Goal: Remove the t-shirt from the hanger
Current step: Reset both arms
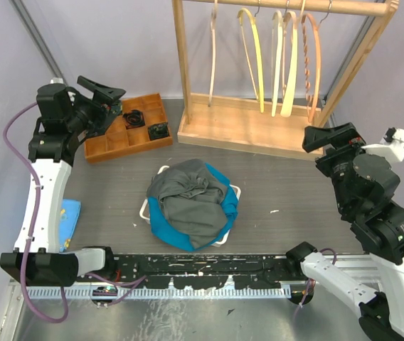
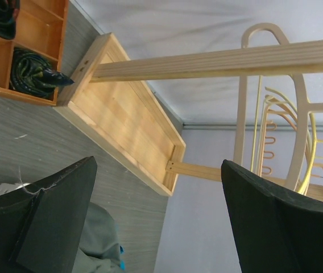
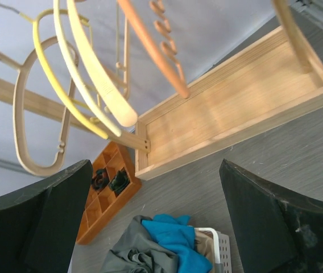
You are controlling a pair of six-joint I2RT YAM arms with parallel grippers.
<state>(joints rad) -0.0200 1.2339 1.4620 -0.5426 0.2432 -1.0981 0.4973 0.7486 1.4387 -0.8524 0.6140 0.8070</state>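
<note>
Left pincer and right pincer, both spread wide and holding nothing, as we saw them raised above the desk; the grey t-shirt lay crumpled over blue cloth in the white basket, near the wooden rack

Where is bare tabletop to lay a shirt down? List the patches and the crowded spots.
Free: the grey table between the white basket and the right arm, in front of the wooden rack; a smaller strip between basket, compartment tray and left arm. Crowded: the basket, heaped with garments; the rail of hangers.
</note>
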